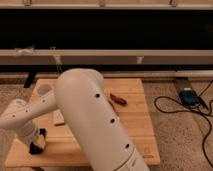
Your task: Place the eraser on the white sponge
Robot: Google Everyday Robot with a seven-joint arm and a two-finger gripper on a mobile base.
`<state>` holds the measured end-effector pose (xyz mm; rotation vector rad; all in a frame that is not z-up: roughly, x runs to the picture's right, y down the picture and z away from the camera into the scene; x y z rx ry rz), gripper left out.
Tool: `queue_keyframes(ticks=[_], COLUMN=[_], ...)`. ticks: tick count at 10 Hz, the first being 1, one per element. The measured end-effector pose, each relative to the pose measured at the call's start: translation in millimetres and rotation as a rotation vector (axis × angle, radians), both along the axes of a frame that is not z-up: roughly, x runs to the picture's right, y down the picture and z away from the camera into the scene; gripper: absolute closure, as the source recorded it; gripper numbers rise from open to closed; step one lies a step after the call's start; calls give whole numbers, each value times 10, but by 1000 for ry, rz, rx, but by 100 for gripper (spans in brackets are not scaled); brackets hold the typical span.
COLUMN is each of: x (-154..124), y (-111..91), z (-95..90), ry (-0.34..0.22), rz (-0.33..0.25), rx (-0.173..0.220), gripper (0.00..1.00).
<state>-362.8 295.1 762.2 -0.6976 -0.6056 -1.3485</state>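
My gripper (37, 144) hangs low over the front left corner of the wooden board (131, 125), at the end of the white arm (85, 115) that fills the middle of the view. A small black shape with a pale patch sits right at the gripper's tip. I cannot tell whether that is the eraser or part of the gripper. A pale off-white block, the white sponge (59, 117), lies on the board to the right of the gripper, beside the arm and partly hidden by it.
A thin reddish-brown tool (118, 99) lies on the board right of the arm. A blue device (189, 96) with black cables (172, 106) lies on the carpet to the right. A long dark bench or rail (105, 55) runs behind the board.
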Motion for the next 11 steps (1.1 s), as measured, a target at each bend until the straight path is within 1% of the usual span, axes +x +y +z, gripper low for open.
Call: queue_keyframes(ticks=[3,4,6,8,11], x=[75,99,223,396,549], y=[-159,-228,-424,-687,-990], z=[2,15,73,147,250], ry=[20,27,53,85,121], rz=[39,54,88,128,164], rx=[7,11,21,43,76], gripper=[95,100,100,100,100])
